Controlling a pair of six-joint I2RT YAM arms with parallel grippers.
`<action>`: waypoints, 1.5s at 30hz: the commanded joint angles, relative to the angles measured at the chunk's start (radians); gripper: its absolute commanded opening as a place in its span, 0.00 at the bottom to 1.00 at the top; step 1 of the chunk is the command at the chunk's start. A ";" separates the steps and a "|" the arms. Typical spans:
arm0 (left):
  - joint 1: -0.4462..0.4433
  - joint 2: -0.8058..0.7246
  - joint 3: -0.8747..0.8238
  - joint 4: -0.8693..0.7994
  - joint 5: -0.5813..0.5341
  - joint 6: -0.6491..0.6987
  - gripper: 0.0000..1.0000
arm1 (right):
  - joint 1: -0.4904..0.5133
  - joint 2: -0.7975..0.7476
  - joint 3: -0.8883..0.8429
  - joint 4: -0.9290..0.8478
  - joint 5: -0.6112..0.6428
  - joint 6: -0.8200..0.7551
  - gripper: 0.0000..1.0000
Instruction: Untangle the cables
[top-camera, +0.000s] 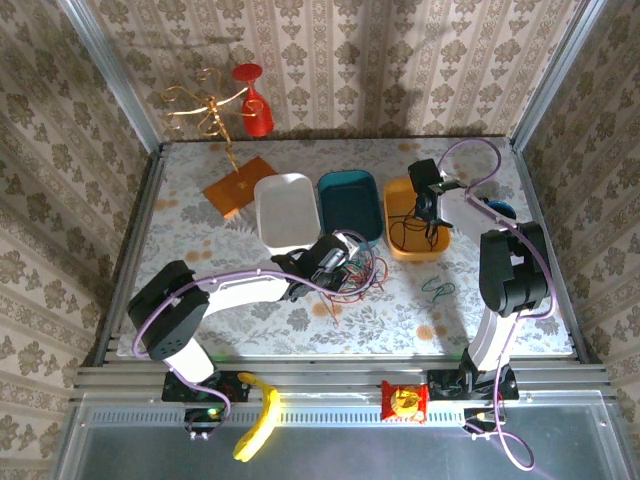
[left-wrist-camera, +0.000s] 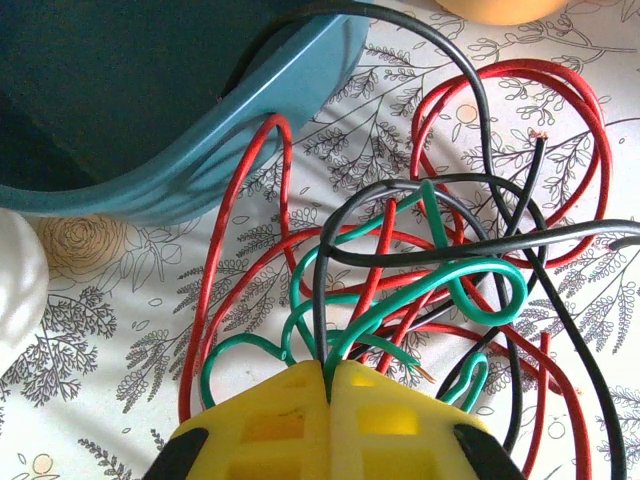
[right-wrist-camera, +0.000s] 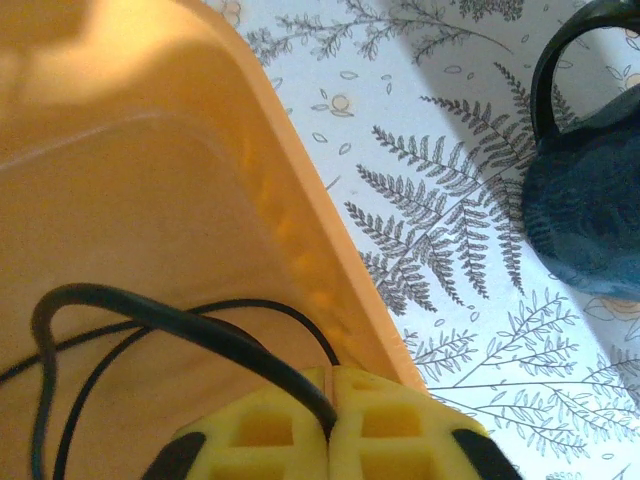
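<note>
The left hand (left-wrist-camera: 328, 375), fingers pressed together, pinches black and green strands of the tangle of cables (left-wrist-camera: 420, 260), a heap of red, green and black loops lying at the middle of the desk (top-camera: 250, 320), just in front of the teal tray (left-wrist-camera: 200, 170). Nearer the desk's right edge, the right hand (right-wrist-camera: 330, 390) hangs over the orange tray (right-wrist-camera: 150, 150), fingers all but closed on a black cable (right-wrist-camera: 150, 315) looping inside it.
</note>
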 joint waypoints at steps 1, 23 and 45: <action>-0.010 0.015 0.033 -0.023 0.001 0.022 0.00 | 0.010 -0.027 0.025 -0.048 0.036 0.028 0.24; -0.016 0.028 0.052 -0.021 0.055 0.047 0.00 | 0.277 -0.402 -0.408 0.205 -0.577 -0.205 0.35; -0.014 0.007 0.037 -0.051 0.023 0.037 0.00 | 0.343 -0.317 -0.330 0.228 -0.376 -0.203 0.00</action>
